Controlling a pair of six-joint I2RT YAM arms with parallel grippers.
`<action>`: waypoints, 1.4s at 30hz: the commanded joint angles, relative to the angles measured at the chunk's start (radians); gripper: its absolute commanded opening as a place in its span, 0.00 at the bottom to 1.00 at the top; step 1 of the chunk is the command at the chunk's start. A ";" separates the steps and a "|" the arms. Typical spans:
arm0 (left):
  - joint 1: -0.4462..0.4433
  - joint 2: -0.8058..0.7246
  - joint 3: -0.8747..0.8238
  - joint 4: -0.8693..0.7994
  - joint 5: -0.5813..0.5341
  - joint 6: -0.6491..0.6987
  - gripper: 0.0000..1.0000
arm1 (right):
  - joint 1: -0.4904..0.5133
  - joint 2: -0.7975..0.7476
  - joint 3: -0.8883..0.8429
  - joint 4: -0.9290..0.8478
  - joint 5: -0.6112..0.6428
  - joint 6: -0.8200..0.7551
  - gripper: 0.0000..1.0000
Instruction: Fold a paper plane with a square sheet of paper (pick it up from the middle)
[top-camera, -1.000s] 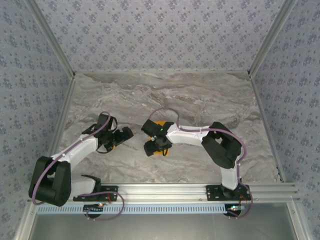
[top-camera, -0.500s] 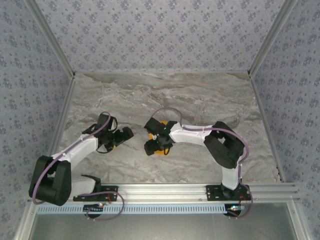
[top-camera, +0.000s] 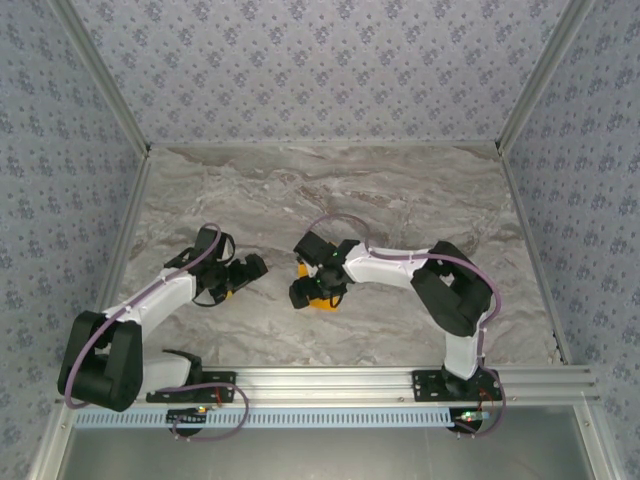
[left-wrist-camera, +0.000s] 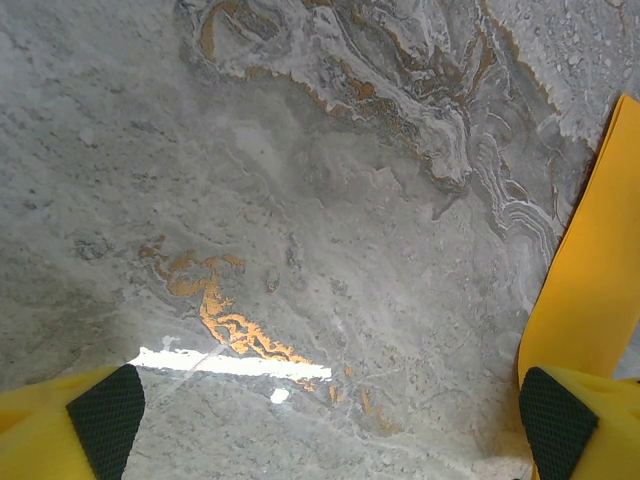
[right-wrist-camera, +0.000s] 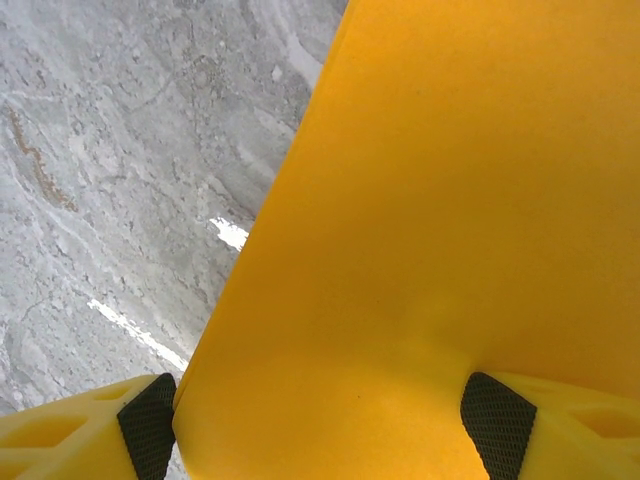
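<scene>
The square sheet of paper (right-wrist-camera: 430, 200) is bright orange and lies folded narrower on the marble table (top-camera: 400, 200). From above, only slivers of the paper (top-camera: 322, 299) peek out under my right gripper (top-camera: 312, 290). That right gripper (right-wrist-camera: 320, 425) stands low over it, jaws wide; the paper spans the gap from the left pad (right-wrist-camera: 150, 425) to the right pad (right-wrist-camera: 495, 420). My left gripper (top-camera: 245, 270) rests a little to the left, open over bare marble. In the left wrist view the left gripper (left-wrist-camera: 330, 415) has nothing between its pads, and the paper (left-wrist-camera: 590, 280) edges in beside its right finger (left-wrist-camera: 555, 410).
Aluminium rails (top-camera: 120, 250) and patterned walls (top-camera: 320, 70) box the table in on three sides. Marble stretches free toward the back and the right (top-camera: 480, 230).
The right wrist has turned slightly over the paper, and its jaws have widened a little. The left arm has stayed still.
</scene>
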 joint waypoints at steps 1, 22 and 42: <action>0.004 0.009 0.011 0.003 0.021 0.002 0.99 | -0.009 0.072 -0.061 -0.025 -0.006 0.000 0.82; 0.004 0.022 0.006 0.025 0.053 0.003 0.99 | -0.025 0.084 -0.066 -0.048 0.040 0.015 0.80; 0.004 0.023 0.004 0.029 0.037 -0.006 0.99 | 0.210 0.032 0.160 -0.189 0.385 -0.067 0.69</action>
